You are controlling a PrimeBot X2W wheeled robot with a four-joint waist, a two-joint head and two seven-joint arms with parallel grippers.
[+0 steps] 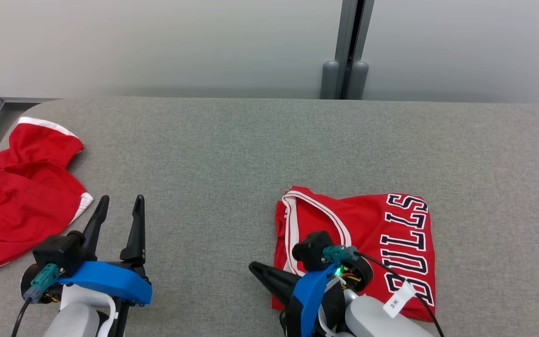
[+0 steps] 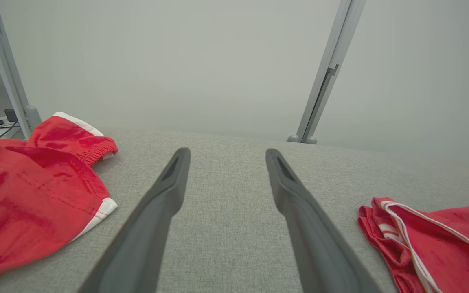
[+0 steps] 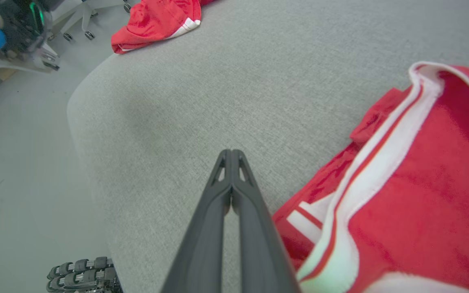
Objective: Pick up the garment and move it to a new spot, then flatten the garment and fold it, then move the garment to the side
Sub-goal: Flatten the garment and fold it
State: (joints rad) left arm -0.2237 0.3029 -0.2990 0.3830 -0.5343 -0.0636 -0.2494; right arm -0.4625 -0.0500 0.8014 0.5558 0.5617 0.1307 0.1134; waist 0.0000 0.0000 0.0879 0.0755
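At the far left we see red shorts (image 1: 21, 196) with white trim, bunched up at the left end of the grey bench (image 1: 232, 140). Next is our left pincer (image 1: 122, 200). Its two dark fingers are spread wide with nothing between them, over bare bench near the shorts. Then comes our right pincer (image 1: 253, 267). It points left and is pressed tight shut, with no cloth in it. It sits just beside the red jersey (image 1: 372, 234), which lies folded on the right half of the bench and says BULLS.
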